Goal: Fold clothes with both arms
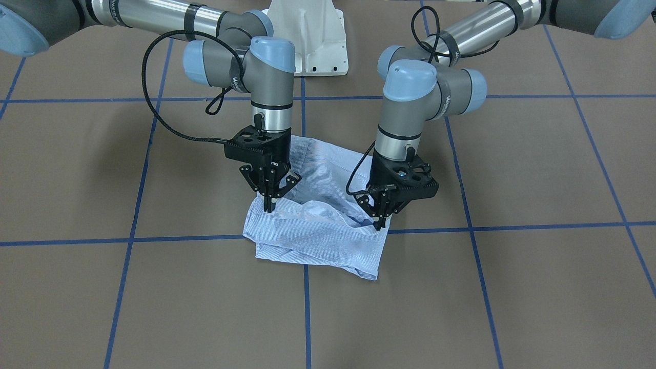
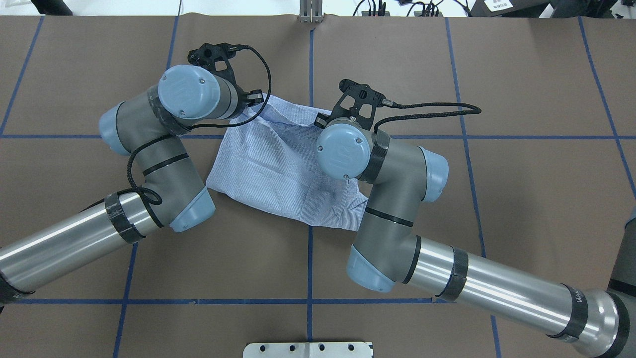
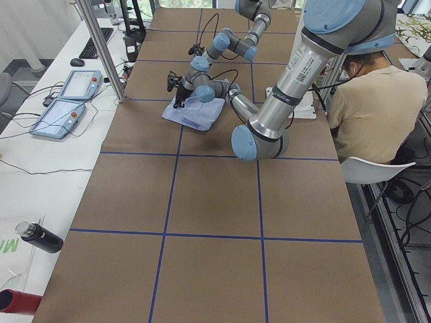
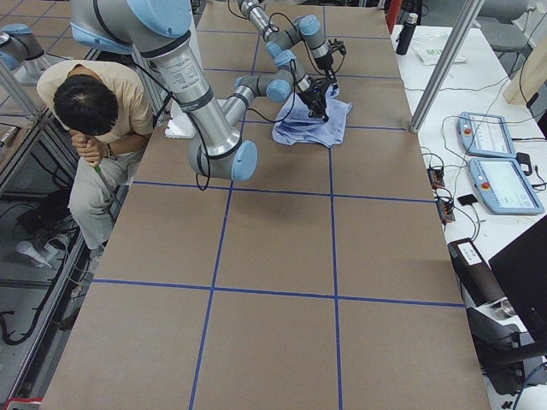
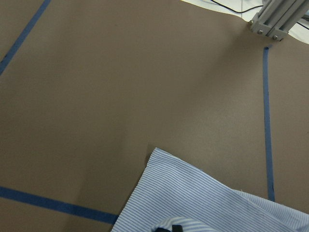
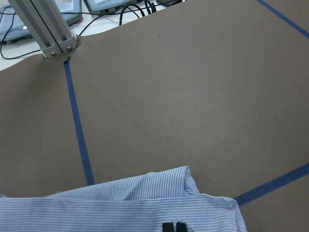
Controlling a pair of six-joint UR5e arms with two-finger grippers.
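Note:
The clothes are one light blue striped shirt [image 1: 318, 241], folded into a rough rectangle on the brown table [image 2: 268, 159]. My left gripper [image 1: 380, 224] slants down at the shirt's edge on the front view's right, shut on a raised fold of fabric. My right gripper [image 1: 269, 206] slants down at the opposite edge, also shut on the cloth. The right wrist view shows two dark fingertips [image 6: 173, 227] pressed together in the striped cloth [image 6: 120, 203]. In the left wrist view, a fingertip [image 5: 176, 228] sits in the fabric [image 5: 203, 198]. From overhead, both wrists hide the fingers.
Blue tape lines grid the table. The white pedestal base [image 1: 307, 36] stands behind the shirt. A seated person [image 3: 370, 108] is at the robot's side of the table. Teach pendants [image 3: 67, 101] and an aluminium post [image 6: 43, 29] line the far edge.

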